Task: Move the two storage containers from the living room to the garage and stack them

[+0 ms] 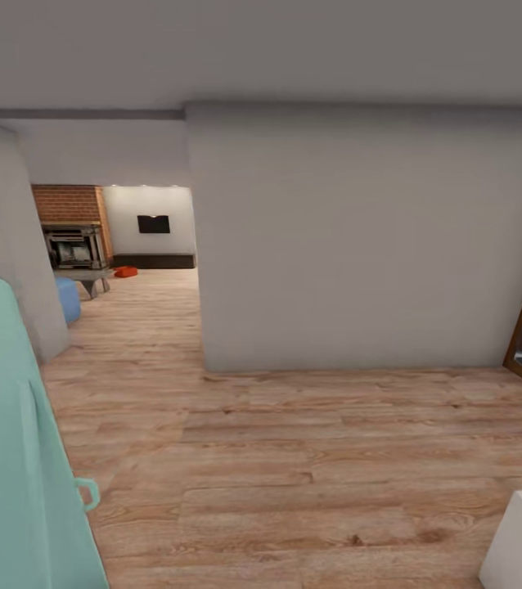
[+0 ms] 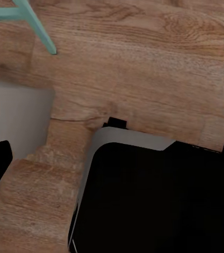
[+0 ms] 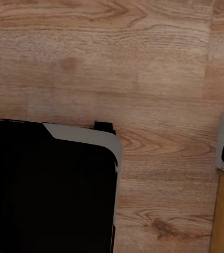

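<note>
Plastic of the orange-red storage container point(image 1: 125, 272), lying far down the hall on the living room plank floor point(image 1: 294, 458) near the brick fireplace point(image 1: 71, 221), looks light, stiff and smooth. I would judge its open rim the best hold. The fingers are open, I can tell.

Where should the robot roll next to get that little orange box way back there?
Probably forward and a bit left, through the opening beside the white wall. One storage container lies far off on the wood floor near the brick fireplace, well beyond reach.
</note>
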`<state>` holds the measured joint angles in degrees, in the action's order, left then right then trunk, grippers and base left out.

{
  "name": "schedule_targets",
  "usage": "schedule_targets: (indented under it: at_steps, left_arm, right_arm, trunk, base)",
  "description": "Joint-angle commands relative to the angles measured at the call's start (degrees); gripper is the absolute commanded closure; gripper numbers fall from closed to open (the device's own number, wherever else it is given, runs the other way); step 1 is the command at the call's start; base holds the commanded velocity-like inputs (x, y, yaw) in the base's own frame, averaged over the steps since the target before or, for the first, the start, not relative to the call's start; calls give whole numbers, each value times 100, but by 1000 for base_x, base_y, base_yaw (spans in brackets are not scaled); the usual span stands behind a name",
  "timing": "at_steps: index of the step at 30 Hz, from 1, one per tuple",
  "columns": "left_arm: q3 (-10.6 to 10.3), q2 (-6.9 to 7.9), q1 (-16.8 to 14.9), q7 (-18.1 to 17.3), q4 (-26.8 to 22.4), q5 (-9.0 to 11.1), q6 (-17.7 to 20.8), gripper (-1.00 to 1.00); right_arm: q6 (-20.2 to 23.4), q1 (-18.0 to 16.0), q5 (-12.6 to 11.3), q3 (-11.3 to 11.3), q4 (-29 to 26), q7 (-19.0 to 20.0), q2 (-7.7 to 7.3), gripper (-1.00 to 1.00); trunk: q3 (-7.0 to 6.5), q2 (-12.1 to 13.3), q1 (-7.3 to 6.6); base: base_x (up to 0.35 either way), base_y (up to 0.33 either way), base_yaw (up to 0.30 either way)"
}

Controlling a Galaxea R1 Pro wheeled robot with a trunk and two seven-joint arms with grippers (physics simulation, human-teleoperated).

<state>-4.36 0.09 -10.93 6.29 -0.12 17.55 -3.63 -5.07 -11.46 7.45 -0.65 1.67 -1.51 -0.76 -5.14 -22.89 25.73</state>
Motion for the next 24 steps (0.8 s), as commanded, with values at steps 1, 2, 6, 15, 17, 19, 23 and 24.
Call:
schedule_targets:
  at_steps: [1,2,6,15,17,19,23,24]
  left_arm:
    - [-47,0,0,12,3,47,-15,-100]
    - [-47,0,-2,12,3,47,-15,-100]
    - [-47,0,-1,12,3,47,-15,-100]
    - [-47,0,-1,12,3,47,-15,-100]
    - [-47,0,-2,12,3,47,-15,-100]
    - [-47,0,-1,12,3,47,-15,-100]
    - [-47,0,0,12,3,47,-15,-100]
    - [-47,0,-1,12,3,47,-15,-100]
  right_arm:
    - [-29,-6,55,-12,18,-16,2,-100]
    - [-29,-6,55,-13,18,-16,3,-100]
    - [-30,-6,55,-8,18,-16,-6,-100]
    - [-30,-6,55,-6,18,-16,-9,-100]
    - [-30,-6,55,-5,18,-16,0,-100]
    - [-30,-6,55,-5,18,-16,-2,-100]
    - [-30,-6,55,-5,18,-16,-8,-100]
    - [-30,-6,55,-5,18,-16,-9,-100]
  trunk:
    - [2,-3,5]
    - [2,-3,5]
    - [2,-3,5]
    - [2,-3,5]
    - [2,-3,5]
    - [2,-3,5]
    - [2,-3,5]
    - [2,-3,5]
  base:
    - [323,0,0]
    - [323,0,0]
    - [323,0,0]
    - [323,0,0]
    - [323,0,0]
    - [323,0,0]
    - [323,0,0]
    - [323,0,0]
